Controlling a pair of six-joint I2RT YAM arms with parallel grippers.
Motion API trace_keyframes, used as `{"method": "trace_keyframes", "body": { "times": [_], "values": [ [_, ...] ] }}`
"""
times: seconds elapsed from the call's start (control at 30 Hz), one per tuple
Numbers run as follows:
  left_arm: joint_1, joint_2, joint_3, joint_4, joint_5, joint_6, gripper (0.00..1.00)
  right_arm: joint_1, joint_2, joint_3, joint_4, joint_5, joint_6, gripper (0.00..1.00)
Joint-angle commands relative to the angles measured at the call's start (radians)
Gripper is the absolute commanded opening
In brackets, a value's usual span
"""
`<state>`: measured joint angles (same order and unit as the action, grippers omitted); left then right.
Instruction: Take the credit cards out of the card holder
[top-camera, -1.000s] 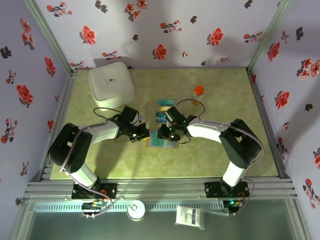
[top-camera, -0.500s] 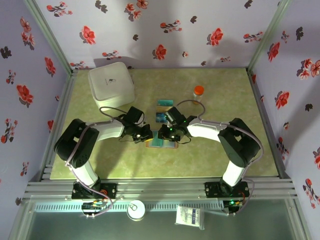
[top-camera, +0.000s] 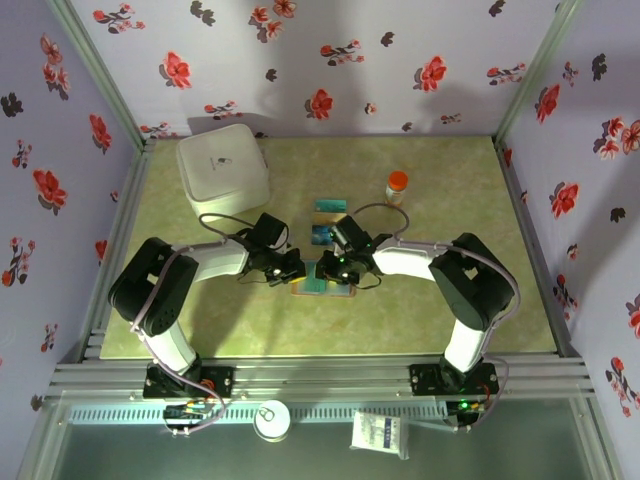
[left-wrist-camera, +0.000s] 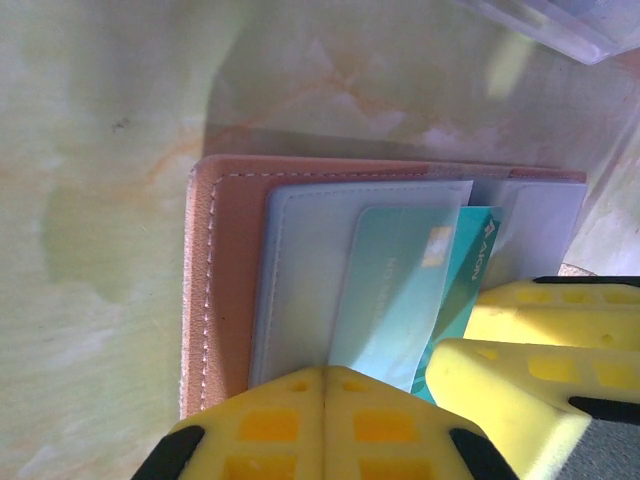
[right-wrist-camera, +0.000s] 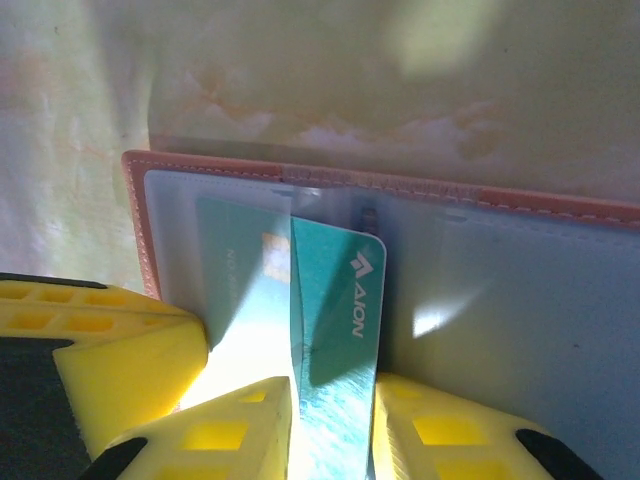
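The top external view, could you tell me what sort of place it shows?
Probably a staged robot test cell: floral-papered walls on an aluminium frame enclose a green marbled table.

Teal card (right-wrist-camera: 335, 350) half out of open card holder (right-wrist-camera: 520, 300)

Open card holder (top-camera: 322, 284) flat on the table (top-camera: 450, 200) near its front middle, one card (right-wrist-camera: 335, 330) half out of its pocket, three more cards (top-camera: 327, 221) just behind it, bottle (top-camera: 397, 186) right of those, square container (top-camera: 224, 170) at back left.
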<state>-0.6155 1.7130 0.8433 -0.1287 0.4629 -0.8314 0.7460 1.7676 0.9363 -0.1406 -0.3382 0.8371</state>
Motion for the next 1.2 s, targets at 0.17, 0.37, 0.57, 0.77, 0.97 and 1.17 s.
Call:
{"method": "trace_keyframes", "body": {
  "times": [0.17, 0.37, 0.57, 0.77, 0.97, 1.17],
  "values": [
    [-0.002, 0.012, -0.016, -0.018, -0.028, 0.002, 0.0, -0.014, -0.037, -0.045, 0.07, -0.034, 0.043, 0.19],
    [-0.002, 0.014, -0.015, -0.016, -0.025, 0.002, 0.0, -0.022, -0.055, -0.058, 0.074, -0.03, 0.04, 0.14],
    [-0.002, 0.01, -0.019, -0.014, -0.024, 0.0, 0.0, -0.035, -0.074, -0.076, 0.065, -0.025, 0.027, 0.1],
    [-0.001, 0.001, -0.026, -0.015, -0.026, -0.002, 0.0, -0.055, -0.111, -0.085, 0.003, 0.003, -0.013, 0.08],
    [-0.002, -0.003, -0.038, -0.003, -0.026, -0.01, 0.0, -0.071, -0.162, -0.083, -0.082, 0.033, -0.058, 0.08],
    [-0.006, -0.024, -0.051, 0.009, -0.024, -0.025, 0.0, -0.076, -0.192, -0.04, -0.162, 0.038, -0.141, 0.06]
  ]
}}
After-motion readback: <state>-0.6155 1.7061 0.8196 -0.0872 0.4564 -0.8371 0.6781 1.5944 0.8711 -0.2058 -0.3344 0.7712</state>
